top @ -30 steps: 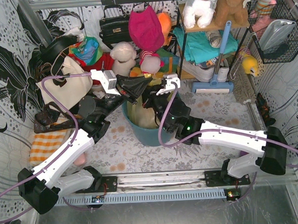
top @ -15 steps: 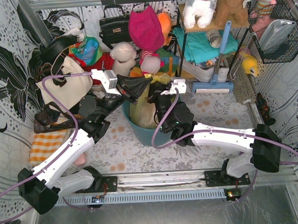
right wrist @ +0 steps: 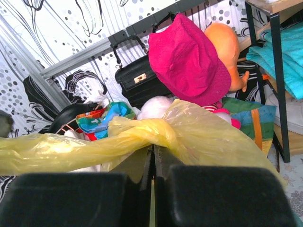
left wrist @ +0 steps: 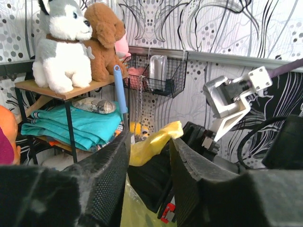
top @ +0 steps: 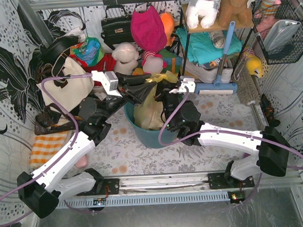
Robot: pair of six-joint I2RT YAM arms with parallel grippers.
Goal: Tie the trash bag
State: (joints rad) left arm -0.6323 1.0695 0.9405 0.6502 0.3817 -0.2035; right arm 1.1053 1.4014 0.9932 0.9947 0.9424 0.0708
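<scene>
The yellow trash bag stands in the teal bin, its top pulled up between my two grippers. My left gripper is over the bin's left rim. In the left wrist view its jaws stand apart, and a yellow handle strip runs loose between them, resting on the right finger. My right gripper is shut on the bag's plastic. In the right wrist view a twisted knot sits just above its closed fingertips, and a strip stretches left.
A cream tote, a black handbag and plush toys crowd the back. A shelf with teal cloth and a blue-handled mop stand behind the bin to the right. An orange checked cloth lies left.
My left gripper's jaws have opened and let go of the strip. My right gripper has moved right and back with the bag, and more yellow plastic now stands above the bin.
</scene>
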